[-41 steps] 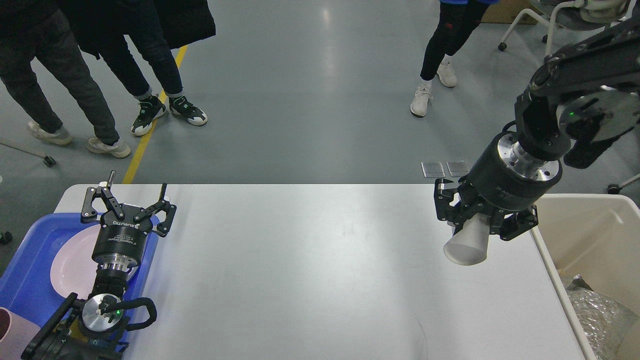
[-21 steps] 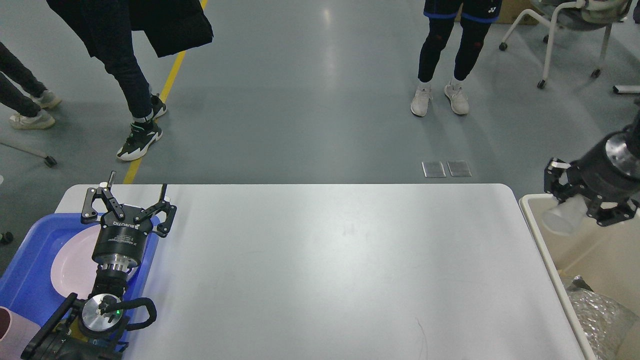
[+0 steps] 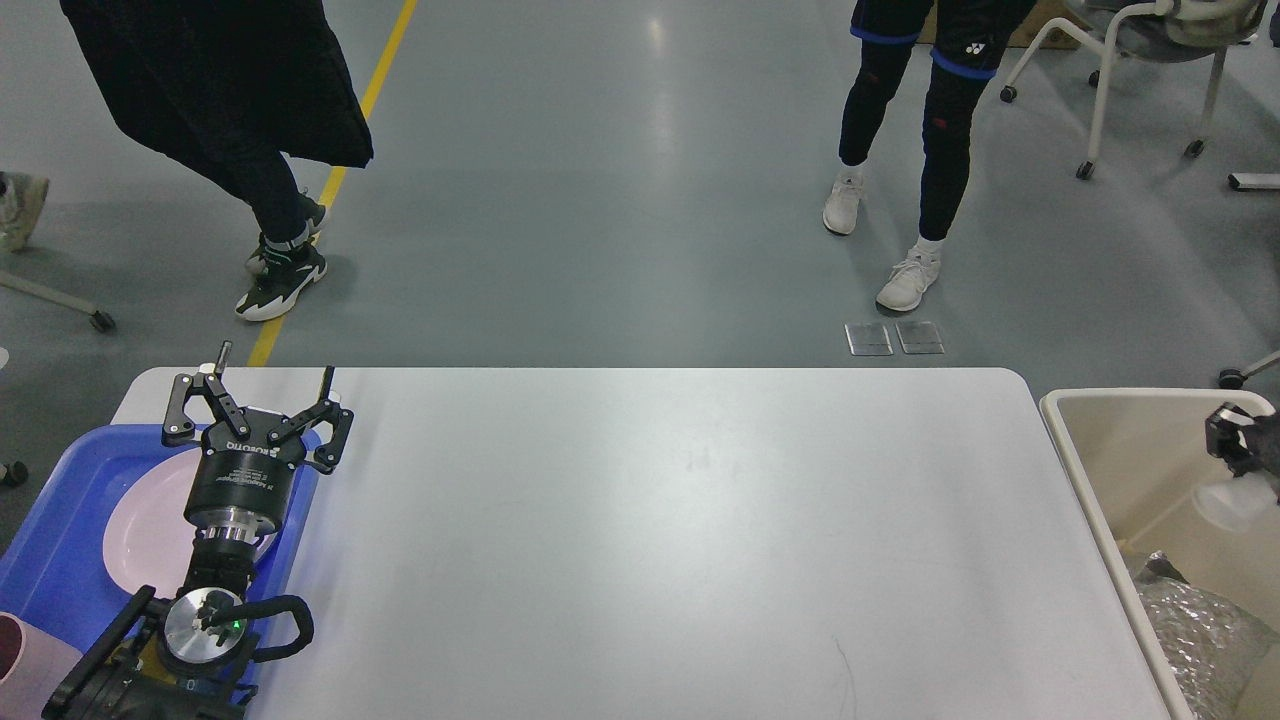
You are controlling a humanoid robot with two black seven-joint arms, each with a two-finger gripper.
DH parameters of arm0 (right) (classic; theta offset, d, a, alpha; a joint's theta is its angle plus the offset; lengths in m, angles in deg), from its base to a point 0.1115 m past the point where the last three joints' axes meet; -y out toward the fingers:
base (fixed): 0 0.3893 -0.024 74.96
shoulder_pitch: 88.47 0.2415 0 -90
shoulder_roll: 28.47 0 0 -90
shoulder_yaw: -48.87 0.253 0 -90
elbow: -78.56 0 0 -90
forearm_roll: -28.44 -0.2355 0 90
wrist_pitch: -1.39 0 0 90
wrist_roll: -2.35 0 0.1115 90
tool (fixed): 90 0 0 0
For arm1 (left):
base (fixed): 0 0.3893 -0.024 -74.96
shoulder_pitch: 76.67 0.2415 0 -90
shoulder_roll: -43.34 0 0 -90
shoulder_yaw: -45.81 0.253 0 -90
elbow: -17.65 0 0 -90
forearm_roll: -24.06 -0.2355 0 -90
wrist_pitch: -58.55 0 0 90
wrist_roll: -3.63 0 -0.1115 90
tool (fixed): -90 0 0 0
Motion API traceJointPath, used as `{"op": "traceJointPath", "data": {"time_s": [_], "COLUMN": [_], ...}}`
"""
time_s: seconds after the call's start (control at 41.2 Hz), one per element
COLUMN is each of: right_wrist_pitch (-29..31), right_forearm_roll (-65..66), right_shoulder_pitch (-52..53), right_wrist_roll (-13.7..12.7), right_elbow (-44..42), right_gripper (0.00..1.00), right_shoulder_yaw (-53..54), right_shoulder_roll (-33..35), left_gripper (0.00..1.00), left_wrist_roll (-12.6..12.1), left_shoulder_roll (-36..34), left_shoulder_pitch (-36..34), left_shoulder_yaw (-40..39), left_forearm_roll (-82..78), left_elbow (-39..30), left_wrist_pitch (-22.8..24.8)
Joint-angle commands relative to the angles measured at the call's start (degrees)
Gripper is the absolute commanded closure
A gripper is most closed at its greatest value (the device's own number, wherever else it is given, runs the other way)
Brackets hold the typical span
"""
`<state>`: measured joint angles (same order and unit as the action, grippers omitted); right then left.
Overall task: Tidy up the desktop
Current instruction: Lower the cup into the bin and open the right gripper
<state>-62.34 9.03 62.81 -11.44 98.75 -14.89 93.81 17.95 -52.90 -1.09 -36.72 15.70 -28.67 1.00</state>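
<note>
Grey floor [image 3: 640, 180] ran beyond the desk [image 3: 680, 540], with a yellow line [image 3: 330, 190], two standing people and a wheeled chair [image 3: 1140, 60] at the far side. At the right edge the right gripper [image 3: 1245, 450] hung over the bin [image 3: 1110, 470], only partly in view; a pale cup [image 3: 1228, 503] showed just below it, blurred, held between its fingers. Inside the beige bin, lower down, lay crumpled silvery wrap [image 3: 1190, 630]. The bin stood just beside the desk's right end. The left gripper [image 3: 262, 395] sat at the desk's left end, its two fingers spread wide and holding nothing, poised above the rim of the blue tray [image 3: 70, 500]. In that tray lay a pink plate [image 3: 140, 520], partly hidden by the arm, and a pink cup [image 3: 25, 665] showed at the bottom left corner. The white desk filled the middle of the view from the tray to the bin, its top bare apart from a faint mark [image 3: 845, 665] near the front edge. Two small metal floor plates [image 3: 893, 338] lay just past the far edge.
</note>
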Motion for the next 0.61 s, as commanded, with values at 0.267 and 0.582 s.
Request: {"op": "traceJointPath", "data": {"time_s": [0.267, 0.582], "right_wrist_pitch": [-22.6, -26.6], "right_forearm_roll": [6.3, 6.9], "right_shoulder_pitch": [-27.0, -29.9], "right_wrist_roll": [6.4, 6.1], "right_elbow": [-15.4, -15.5], "right_gripper": [1.0, 1.0], "right_shoulder_yaw": [-1.3, -0.9], "right_shoulder_roll": [-11.4, -13.2], "left_gripper": [0.04, 0.04], "left_wrist_roll": [0.0, 0.0], "left_shoulder_roll": [0.0, 0.0], "left_shoulder_pitch": [0.0, 0.0], "left_shoulder_yaw": [0.0, 0.0], "left_forearm_roll": [0.0, 0.0], "left_elbow": [0.0, 0.0], "left_wrist_pitch": [0.1, 0.0]}}
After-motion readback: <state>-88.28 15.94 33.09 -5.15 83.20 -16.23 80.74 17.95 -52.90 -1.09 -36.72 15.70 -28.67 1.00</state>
